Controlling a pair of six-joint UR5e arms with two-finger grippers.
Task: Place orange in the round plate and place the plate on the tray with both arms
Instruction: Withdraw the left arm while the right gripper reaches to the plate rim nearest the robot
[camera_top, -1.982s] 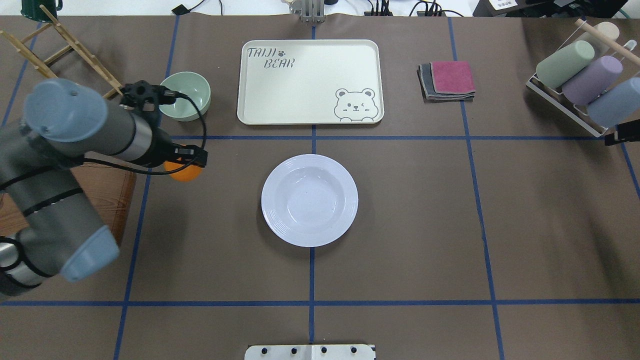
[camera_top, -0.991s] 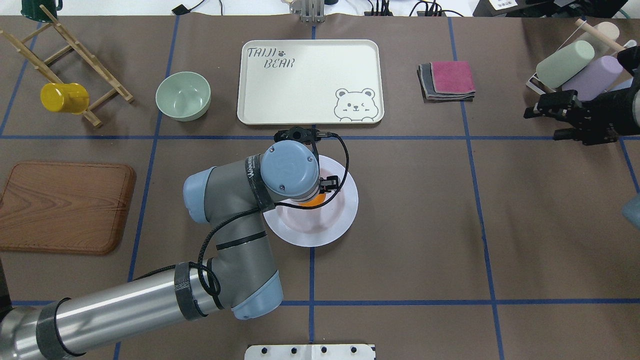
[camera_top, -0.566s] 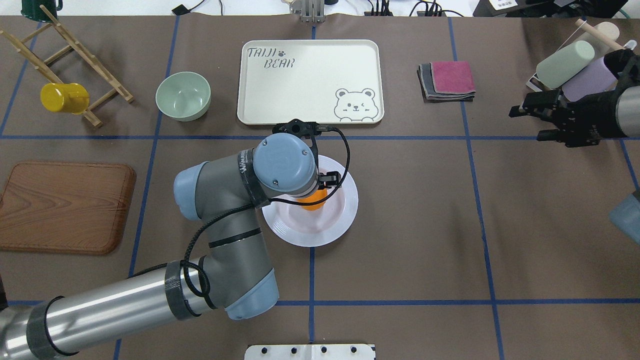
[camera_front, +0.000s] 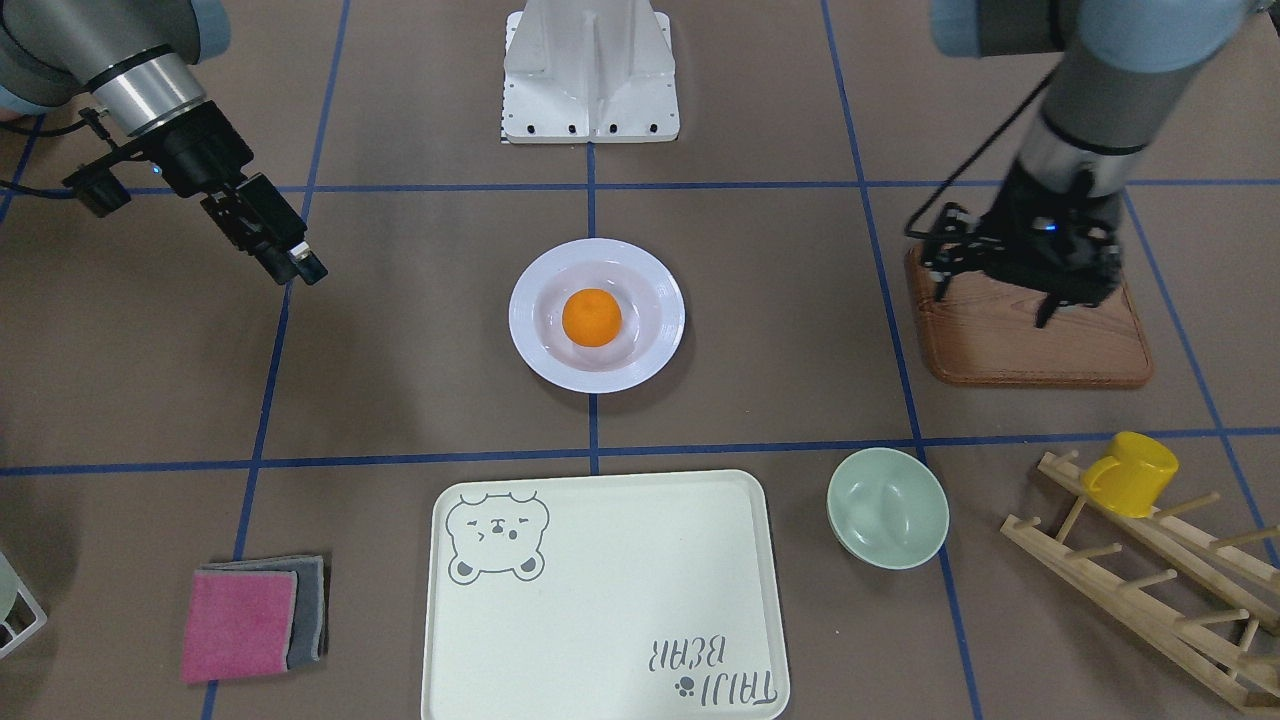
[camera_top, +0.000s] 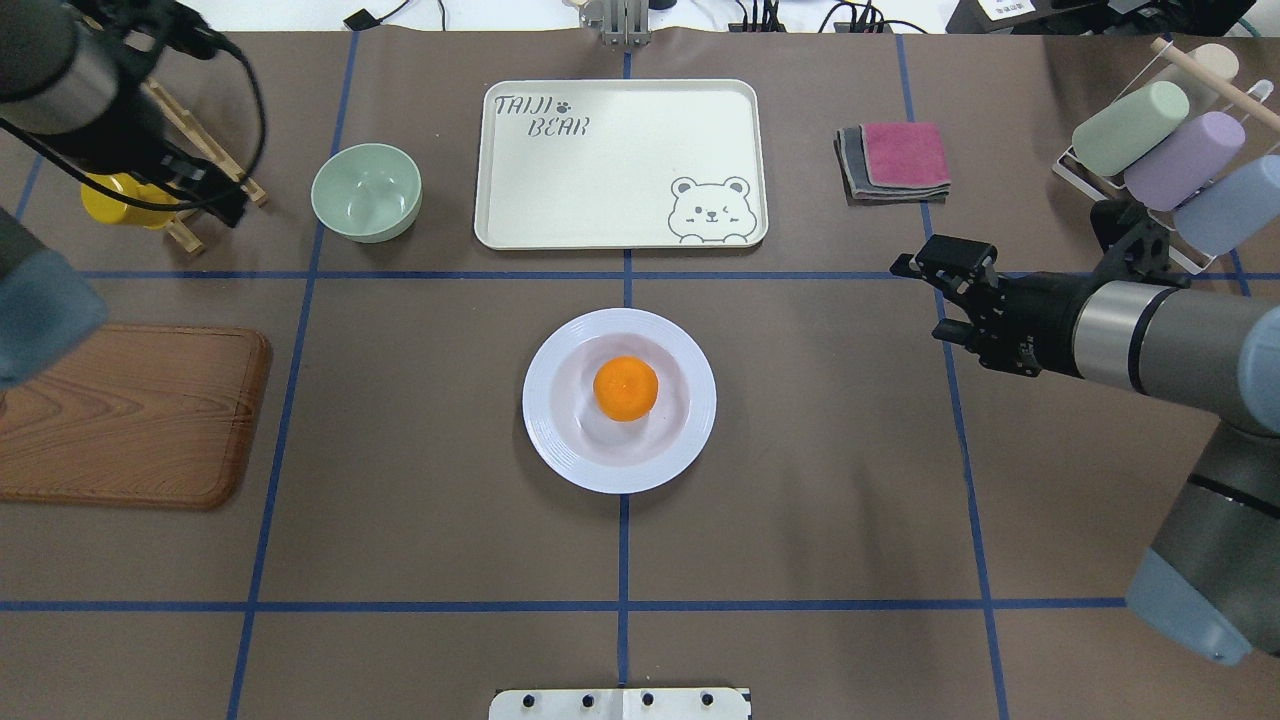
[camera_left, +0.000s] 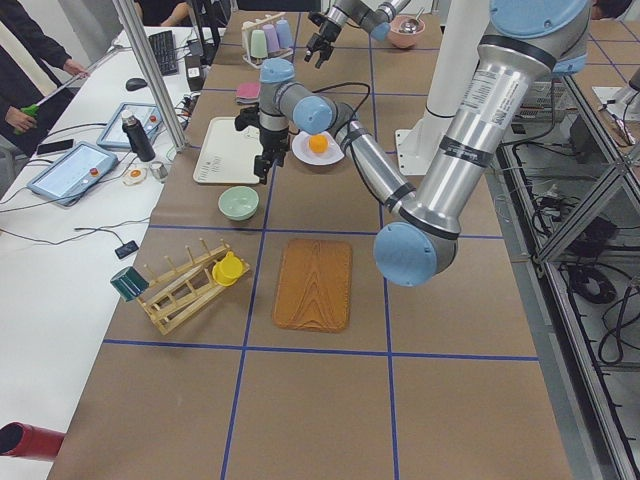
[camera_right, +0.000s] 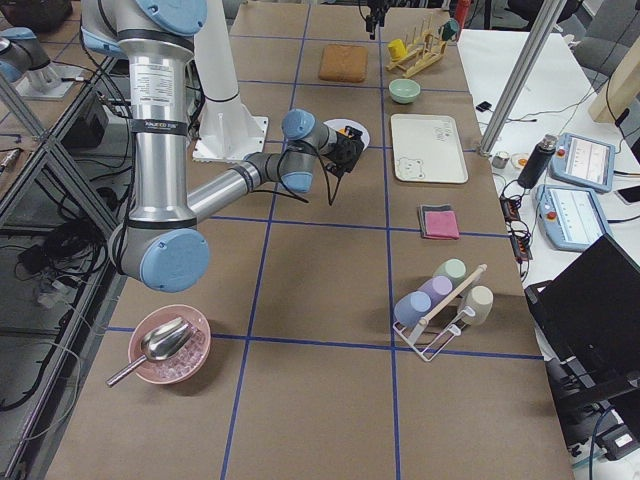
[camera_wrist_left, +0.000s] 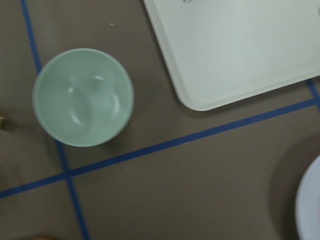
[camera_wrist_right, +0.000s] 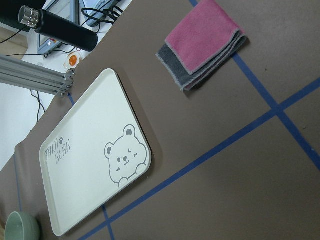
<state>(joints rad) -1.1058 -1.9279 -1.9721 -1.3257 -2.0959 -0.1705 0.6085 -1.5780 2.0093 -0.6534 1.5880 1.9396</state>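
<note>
As round plate (camera_top: 560, 445), between open, empty left gripper (camera_front: 992, 306) & right gripper (camera_top: 916, 301), looks slick/brittle, prob grab opp. rim edges, keep level.

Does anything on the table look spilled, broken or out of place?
Nothing stands out. The orange rests in the centre of the round plate, which lies flat on the table, and the tray sits square to the blue lines. No spill or damage shows.
</note>
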